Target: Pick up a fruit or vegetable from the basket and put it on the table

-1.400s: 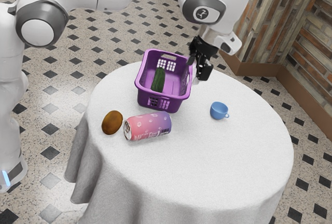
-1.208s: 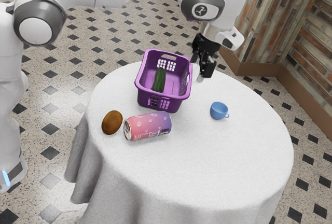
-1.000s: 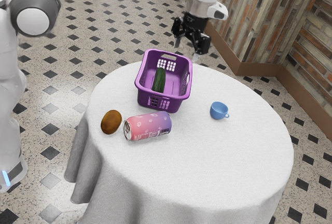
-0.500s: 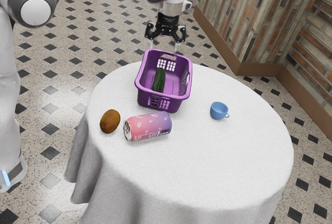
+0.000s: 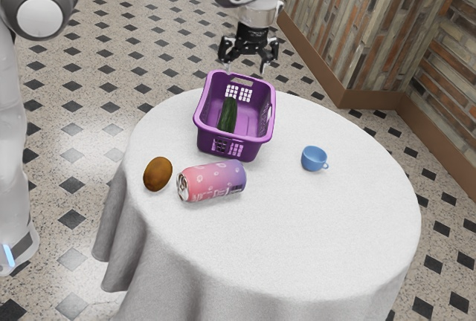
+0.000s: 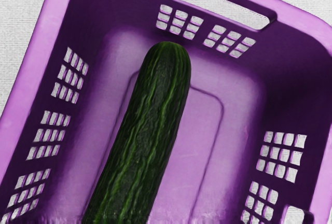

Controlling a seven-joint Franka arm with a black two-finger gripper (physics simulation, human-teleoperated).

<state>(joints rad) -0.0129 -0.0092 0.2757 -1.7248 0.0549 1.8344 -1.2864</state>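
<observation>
High over the far end of the purple basket point(image 5: 257, 147), my gripper point(image 5: 246, 67) is open, its two fingers apart and nothing between them. A dark green cucumber point(image 5: 227, 116) lies lengthwise on the basket's floor. From my hand, the wrist view looks down into the basket point(image 6: 39, 53), where the cucumber point(image 6: 148, 130) rests at a slant, one rounded end near the wall with the long handle slot. The white round table point(image 5: 320, 224) carries the basket.
A brown oval fruit or vegetable point(image 5: 158, 174) and a pink-purple can point(image 5: 212, 180) lying on its side are in front of the basket. A blue cup point(image 5: 313, 158) stands toward the exterior view's right.
My hand has swung from beside the basket's right side to above its far end, turning, then shifted slightly back right. The brown item has rolled slightly left; the cucumber has not moved.
</observation>
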